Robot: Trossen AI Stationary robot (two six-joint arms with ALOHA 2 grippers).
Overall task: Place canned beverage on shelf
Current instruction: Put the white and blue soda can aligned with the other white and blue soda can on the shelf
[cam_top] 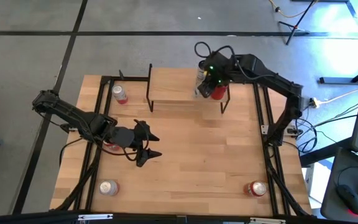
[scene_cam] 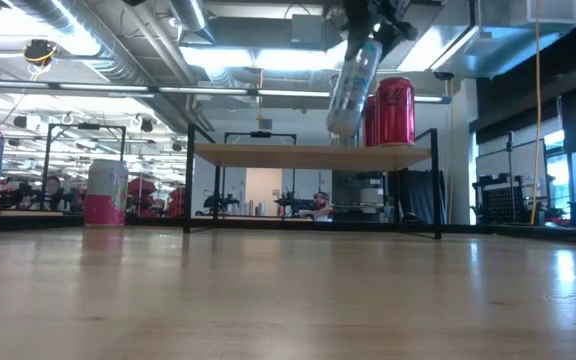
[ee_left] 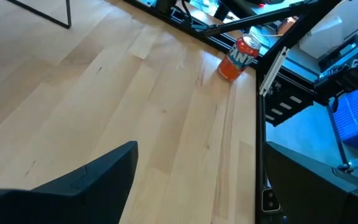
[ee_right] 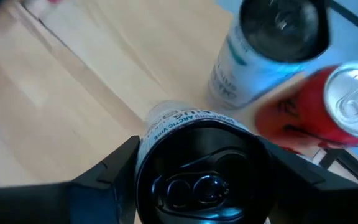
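Note:
The shelf [cam_top: 176,86] stands at the table's far middle, its plank top level in the low view [scene_cam: 308,153]. A red can [cam_top: 218,93] stands upright on its right end [scene_cam: 395,110]. My right gripper [cam_top: 207,76] is above the shelf beside the red can, shut on a pale can with a black top [ee_right: 197,177]. That can hangs tilted in the low view [scene_cam: 351,85]. A second pale can [ee_right: 269,53] shows beside the red can [ee_right: 347,106]. My left gripper [cam_top: 149,144] is open and empty over the table's left middle. My right gripper holds the pale can by its upper end [ee_right: 151,140], one finger [ee_right: 114,165] on each side of the top rim. The fingers come from above, pointing down. The can hangs tilted below them, its bottom [scene_cam: 340,125] a little above the shelf top.
A red-and-silver can [cam_top: 120,94] stands on the table left of the shelf. A silver can [cam_top: 109,187] is near the front left, an orange can [cam_top: 257,188] near the front right [ee_left: 240,57]. Another red can [cam_top: 112,147] shows under my left arm. The table's middle is bare wood.

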